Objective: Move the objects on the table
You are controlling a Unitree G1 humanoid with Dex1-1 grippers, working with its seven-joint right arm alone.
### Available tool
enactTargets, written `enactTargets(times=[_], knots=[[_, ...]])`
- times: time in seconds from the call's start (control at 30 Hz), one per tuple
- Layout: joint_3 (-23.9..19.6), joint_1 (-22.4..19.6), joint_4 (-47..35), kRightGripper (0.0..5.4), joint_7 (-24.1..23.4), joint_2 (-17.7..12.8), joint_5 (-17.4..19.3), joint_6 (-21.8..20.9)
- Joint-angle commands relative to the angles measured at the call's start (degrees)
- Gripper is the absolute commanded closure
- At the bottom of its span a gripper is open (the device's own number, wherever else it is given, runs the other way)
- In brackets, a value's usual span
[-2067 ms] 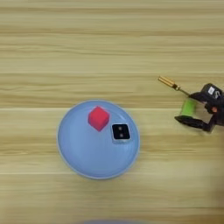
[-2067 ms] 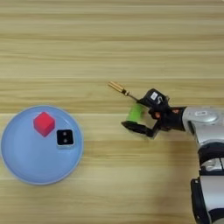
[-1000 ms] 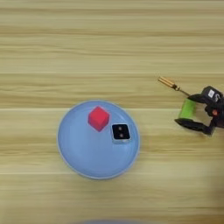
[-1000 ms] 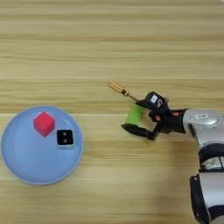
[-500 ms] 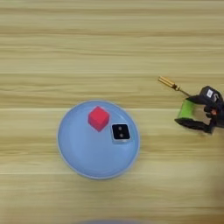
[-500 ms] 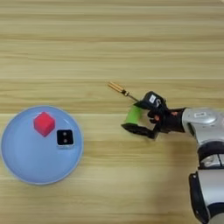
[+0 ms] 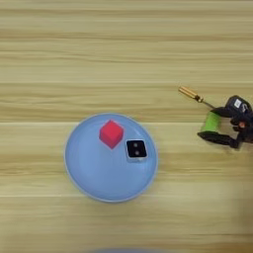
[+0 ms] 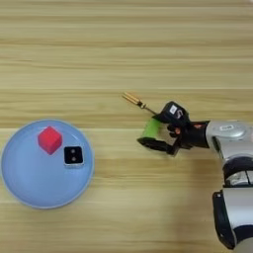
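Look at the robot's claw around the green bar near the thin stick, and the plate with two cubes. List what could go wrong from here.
1. The claw has its black fingers on either side of the lime-green bar; whether they grip it firmly is unclear, so it might slip.
2. The brass-tipped stick lies close behind the bar and could get knocked.
3. If the bar goes to the blue plate, it may bump the red cube or black cube.

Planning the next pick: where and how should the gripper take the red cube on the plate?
Probably top-down on the red cube, fingers on its upper-left and lower-right faces. The black cube sits close at its lower right with a small gap, and the blue plate has a rim that hinders a low side approach.
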Motion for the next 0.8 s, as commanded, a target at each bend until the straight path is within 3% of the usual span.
enactTargets(times=[0.03,0.43,0.8], knots=[[-1.3,-2.0,-8.7,0.85,2.0,-0.6,2.6,1.8],[-1.0,3.8,-38.1,0.85,5.2,1.9,7.8,11.9],[2.4,8.3,-54.0,0.85,6.4,3.0,9.3,17.9]])
